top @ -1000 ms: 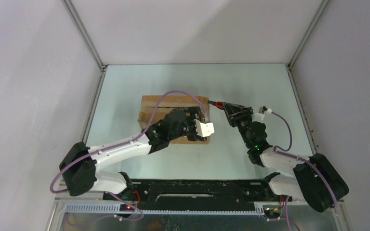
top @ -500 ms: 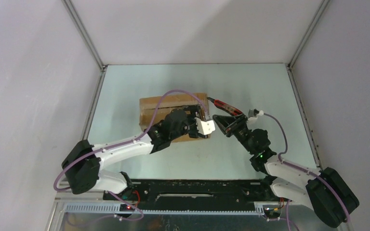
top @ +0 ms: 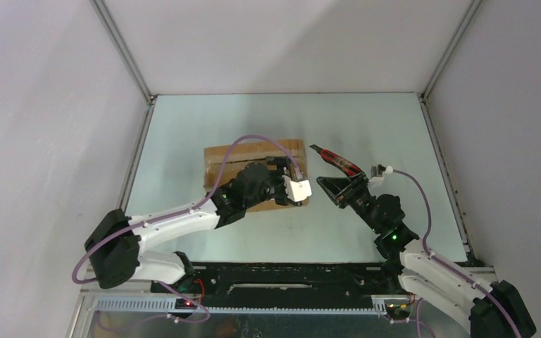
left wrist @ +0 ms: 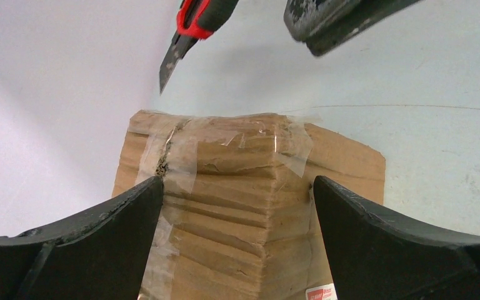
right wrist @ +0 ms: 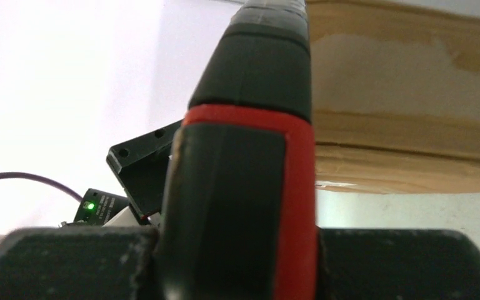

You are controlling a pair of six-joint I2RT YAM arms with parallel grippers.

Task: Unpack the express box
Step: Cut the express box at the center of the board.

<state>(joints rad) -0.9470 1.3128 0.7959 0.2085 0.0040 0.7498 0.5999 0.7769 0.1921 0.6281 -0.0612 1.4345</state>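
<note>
Top external: right hand (top: 345,182) grips knife (top: 334,160) (red-handled) beside express box (top: 218,153).

1. The table (top: 366,120) has a flat, pale grey-green top.
2. One item lies directly on it: the express box (top: 215,162), brown cardboard with clear tape along its seam.
3. The express box sits flat, slightly left of the table's centre.

White-and-red label (left wrist: 322,293) on the express box (left wrist: 237,212), print too small to read
</note>
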